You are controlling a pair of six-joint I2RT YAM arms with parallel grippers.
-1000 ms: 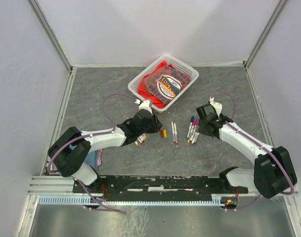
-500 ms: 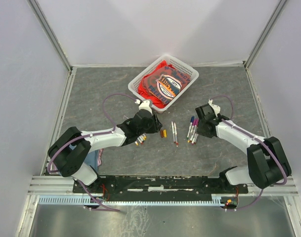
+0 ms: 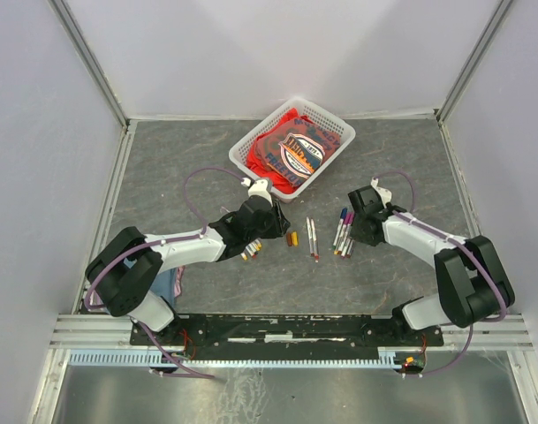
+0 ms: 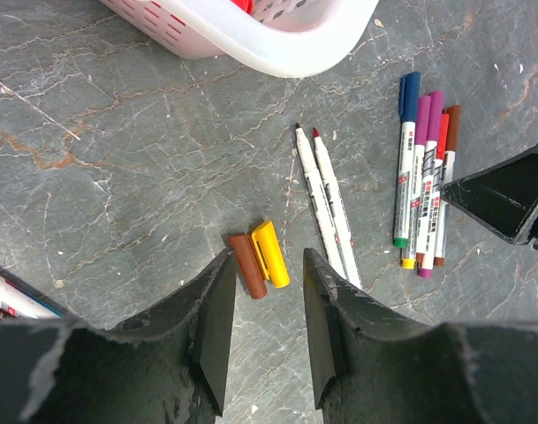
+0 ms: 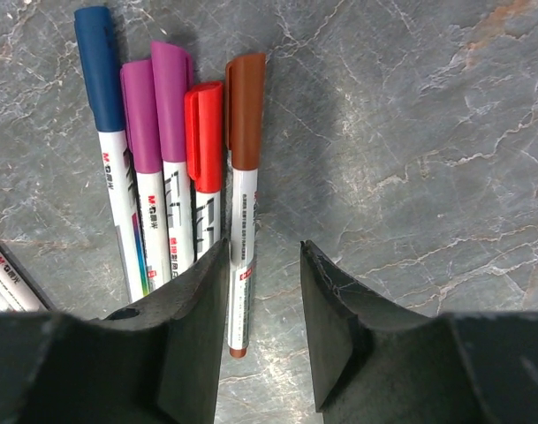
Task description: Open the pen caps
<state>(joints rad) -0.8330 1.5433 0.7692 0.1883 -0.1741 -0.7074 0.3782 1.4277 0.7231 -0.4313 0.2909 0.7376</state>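
Veined grey tabletop [image 4: 118, 159], stubby plastic pen caps [image 4: 270, 254]

You see your left gripper [image 4: 267, 258] at the near edge, jaws parted with nothing clamped. Just beyond its tips a brown cap [image 4: 248, 266] and a yellow cap [image 4: 270, 253] lie touching, side by side. Right of them lie two uncapped pens [image 4: 326, 208], then five capped pens [image 4: 423, 185]. The white basket [image 4: 277, 49] sits at the far edge.

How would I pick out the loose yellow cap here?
Find the white basket at the back of the table. In front of it, left of two uncapped pens, two loose caps lie touching: the yellow cap, not the brown cap beside it.
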